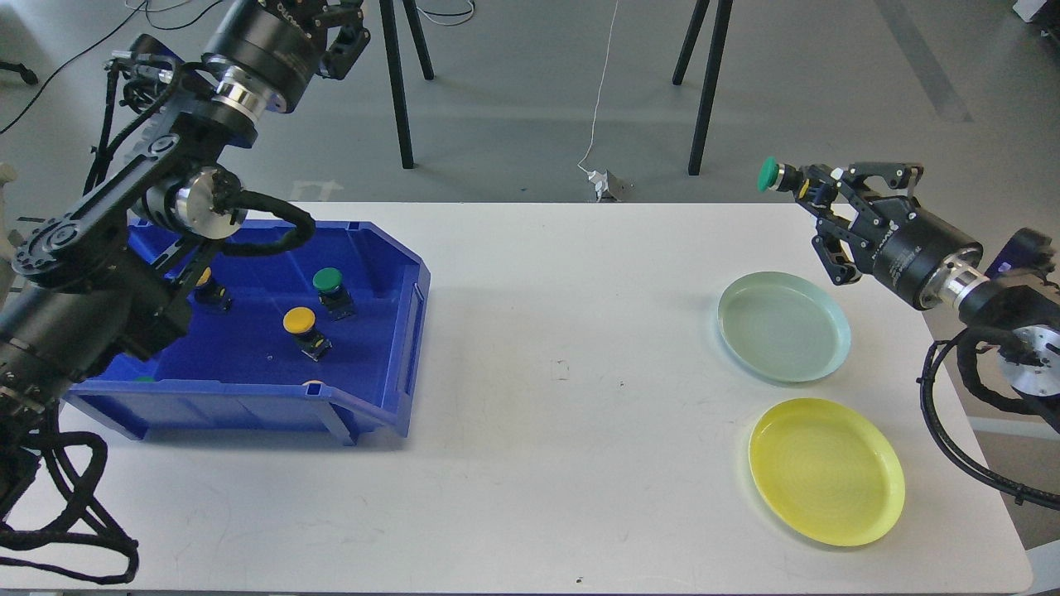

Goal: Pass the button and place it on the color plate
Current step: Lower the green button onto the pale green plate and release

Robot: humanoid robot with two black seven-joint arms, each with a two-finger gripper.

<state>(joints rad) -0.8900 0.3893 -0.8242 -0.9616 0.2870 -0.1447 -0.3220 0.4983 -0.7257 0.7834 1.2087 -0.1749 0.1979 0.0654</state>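
A green button (772, 175) is held in the right fingers (807, 192), which are closed on its dark body with the cap pointing left. It is carried in the air above the far right edge of the white surface (563, 397), beyond and slightly right of the green plate (783, 326). The yellow plate (826, 470) lies nearer, just beside the green one, and both plates are seen bare. On the left a blue bin (273, 331) rests on the surface; a second green button (330, 285) and a yellow button (302, 326) are seen inside it, close together, and another yellow-capped one is partly hidden behind the left arm. The left fingers (335, 29) are raised above the bin at the top edge; whether they are open cannot be told.
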